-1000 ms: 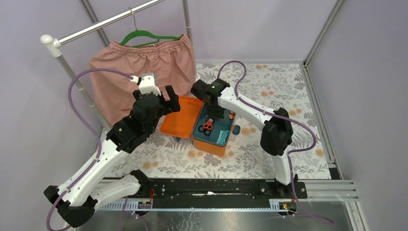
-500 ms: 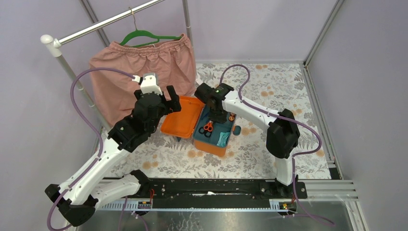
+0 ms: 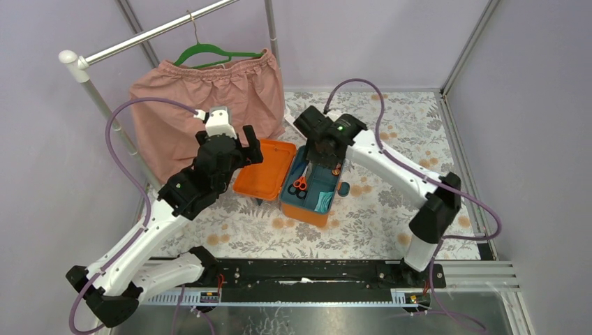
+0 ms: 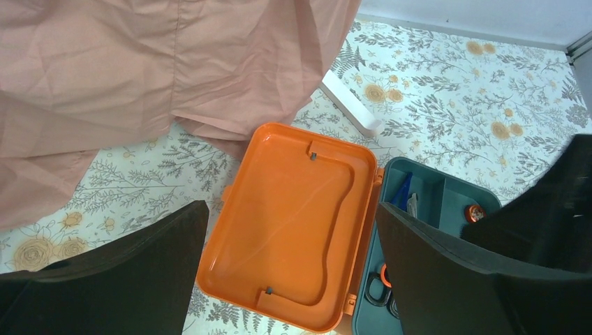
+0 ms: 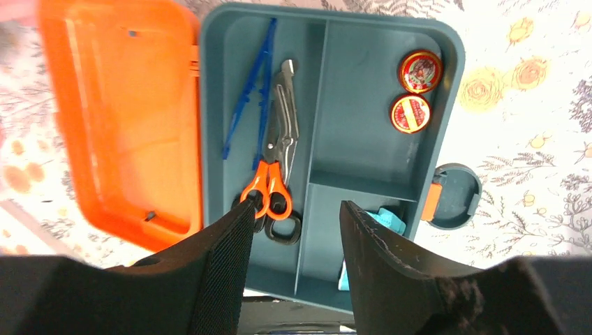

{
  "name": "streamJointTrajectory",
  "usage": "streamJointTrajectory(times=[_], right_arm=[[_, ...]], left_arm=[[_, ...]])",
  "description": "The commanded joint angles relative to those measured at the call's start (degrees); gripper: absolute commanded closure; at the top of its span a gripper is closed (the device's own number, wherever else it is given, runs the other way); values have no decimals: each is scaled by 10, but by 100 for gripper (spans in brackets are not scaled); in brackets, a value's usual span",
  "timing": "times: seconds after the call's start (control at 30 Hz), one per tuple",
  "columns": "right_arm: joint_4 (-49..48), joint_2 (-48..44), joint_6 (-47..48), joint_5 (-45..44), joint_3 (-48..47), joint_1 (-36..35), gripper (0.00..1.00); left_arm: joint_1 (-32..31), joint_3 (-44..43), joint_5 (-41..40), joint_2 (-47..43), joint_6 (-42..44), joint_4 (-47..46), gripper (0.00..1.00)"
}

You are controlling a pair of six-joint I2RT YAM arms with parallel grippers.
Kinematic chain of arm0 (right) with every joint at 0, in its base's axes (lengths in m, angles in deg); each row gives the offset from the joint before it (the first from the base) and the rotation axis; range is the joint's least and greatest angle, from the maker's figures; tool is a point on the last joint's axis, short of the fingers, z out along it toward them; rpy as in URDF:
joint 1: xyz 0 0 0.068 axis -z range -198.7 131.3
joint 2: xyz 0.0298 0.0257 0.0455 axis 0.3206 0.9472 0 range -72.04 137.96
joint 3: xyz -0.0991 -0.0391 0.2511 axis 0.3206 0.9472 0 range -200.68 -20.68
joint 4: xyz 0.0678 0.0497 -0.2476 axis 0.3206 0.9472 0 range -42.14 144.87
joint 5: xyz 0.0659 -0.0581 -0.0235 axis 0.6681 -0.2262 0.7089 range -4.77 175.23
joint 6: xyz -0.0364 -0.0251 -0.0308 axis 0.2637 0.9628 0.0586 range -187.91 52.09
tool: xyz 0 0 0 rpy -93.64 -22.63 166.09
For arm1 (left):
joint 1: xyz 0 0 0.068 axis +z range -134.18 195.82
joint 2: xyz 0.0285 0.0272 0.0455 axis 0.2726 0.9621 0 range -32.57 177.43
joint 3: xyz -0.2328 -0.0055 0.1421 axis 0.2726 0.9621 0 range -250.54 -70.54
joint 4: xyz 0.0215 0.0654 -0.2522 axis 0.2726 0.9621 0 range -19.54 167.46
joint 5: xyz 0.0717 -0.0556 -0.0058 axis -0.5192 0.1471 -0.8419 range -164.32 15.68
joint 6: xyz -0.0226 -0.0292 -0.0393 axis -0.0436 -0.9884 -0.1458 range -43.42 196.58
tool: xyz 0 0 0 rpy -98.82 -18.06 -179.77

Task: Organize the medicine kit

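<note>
The medicine kit lies open on the floral cloth. Its orange lid (image 3: 265,169) is folded flat to the left of the teal divided tray (image 3: 317,199). In the right wrist view the tray (image 5: 363,150) holds blue tweezers (image 5: 250,91), orange-handled scissors (image 5: 279,153), two round red tins (image 5: 419,71) and a light teal packet (image 5: 389,220). My right gripper (image 5: 297,209) hovers open above the tray's far end (image 3: 322,150) with nothing between its fingers. Above the lid (image 4: 293,223) my left gripper (image 4: 291,209) stands wide open and empty.
A pink garment (image 3: 209,91) hangs from a green hanger on the metal rack at the back left. The rack's white foot (image 4: 352,105) lies just behind the lid. The kit's round teal latch (image 5: 455,195) sticks out on the tray's right side.
My right gripper went from shut to open, and it rose over the tray. The left arm stayed almost still.
</note>
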Motion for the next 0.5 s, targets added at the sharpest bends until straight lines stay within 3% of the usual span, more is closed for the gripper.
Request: streamJointTrajectory(times=[0.0,0.2,0.37,0.47], right_arm=[[-31,-79,43,-48,12,2,43],[-158,-218,101,-102,177,29,39],[-236,-295,141,35,287,126,37],[-245,-296,192,64,298,138,34]], left_arm=[[7,-11,5,4,-10,10,1],[73,0,121,24,-33,20,1],[158,25,236,64,-51,0,1],[210,35,308,93,-56,-18,1]])
